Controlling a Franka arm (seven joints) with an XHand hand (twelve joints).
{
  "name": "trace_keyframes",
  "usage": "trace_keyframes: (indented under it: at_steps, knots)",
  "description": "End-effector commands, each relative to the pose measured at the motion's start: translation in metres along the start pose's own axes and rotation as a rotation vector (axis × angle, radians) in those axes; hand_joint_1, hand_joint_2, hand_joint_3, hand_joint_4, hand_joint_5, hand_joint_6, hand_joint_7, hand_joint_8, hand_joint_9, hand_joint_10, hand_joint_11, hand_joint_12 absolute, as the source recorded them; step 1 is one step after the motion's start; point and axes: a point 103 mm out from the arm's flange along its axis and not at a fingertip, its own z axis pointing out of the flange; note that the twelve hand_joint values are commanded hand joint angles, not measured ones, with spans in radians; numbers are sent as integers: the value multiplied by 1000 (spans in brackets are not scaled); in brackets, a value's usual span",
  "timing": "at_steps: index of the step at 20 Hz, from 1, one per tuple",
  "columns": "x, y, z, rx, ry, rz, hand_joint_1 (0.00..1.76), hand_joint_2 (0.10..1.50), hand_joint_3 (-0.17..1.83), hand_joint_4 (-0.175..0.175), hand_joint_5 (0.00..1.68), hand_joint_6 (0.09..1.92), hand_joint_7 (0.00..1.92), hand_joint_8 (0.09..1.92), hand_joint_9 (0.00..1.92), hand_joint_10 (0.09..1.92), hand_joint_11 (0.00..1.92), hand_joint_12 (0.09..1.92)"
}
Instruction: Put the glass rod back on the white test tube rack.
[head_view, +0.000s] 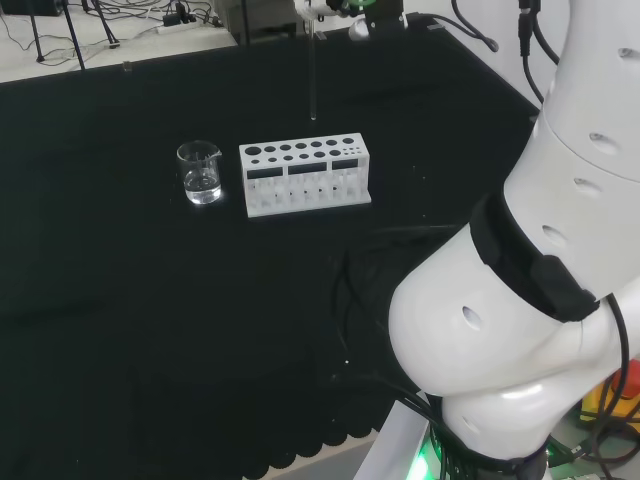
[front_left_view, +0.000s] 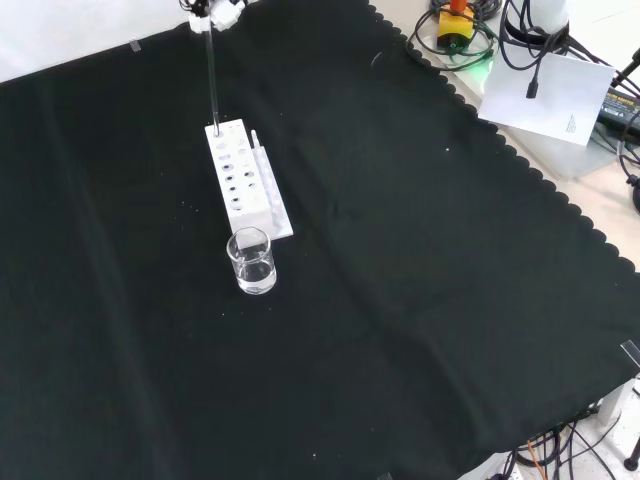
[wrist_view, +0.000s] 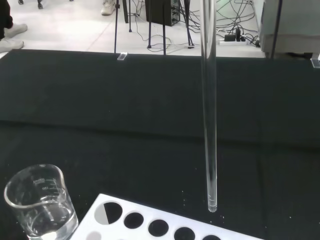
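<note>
Keep the glass rod (wrist_view: 208, 110) upright above the white test tube rack (head_view: 305, 175) near the table's (front_left_view: 420, 300) far edge, centre over a hole, lower slowly; hand (front_left_view: 215, 12) apparently pinching the rod's top, though barely visible.

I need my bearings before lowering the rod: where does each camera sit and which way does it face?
Head: behind and above the arm's base, looking over its white links at the rack, beaker and rod.
Front: off to the beaker side, looking down on the cloth; the hand enters at the top.
Wrist: at the wrist, looking along the rod to the rack.
All share rod, rack, beaker.
</note>
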Motion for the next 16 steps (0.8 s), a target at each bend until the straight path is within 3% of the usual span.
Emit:
trace_keyframes:
  at_steps: [1, 7, 16]
  knots:
    - [-2, -1, 9, 9, -1, 3, 1296, 1152, -175, -175, 1156, 431, 1075, 1192, 1601, 824, 1622, 592]
    - [-10, -2, 25, 23, 2, 10, 1296, 1152, -175, -175, 1156, 431, 1075, 1192, 1602, 824, 1622, 592]
    - [0, 1, 35, 40, 8, -1, 1296, 1152, -175, -175, 1156, 432, 1075, 1192, 1603, 824, 1621, 593]
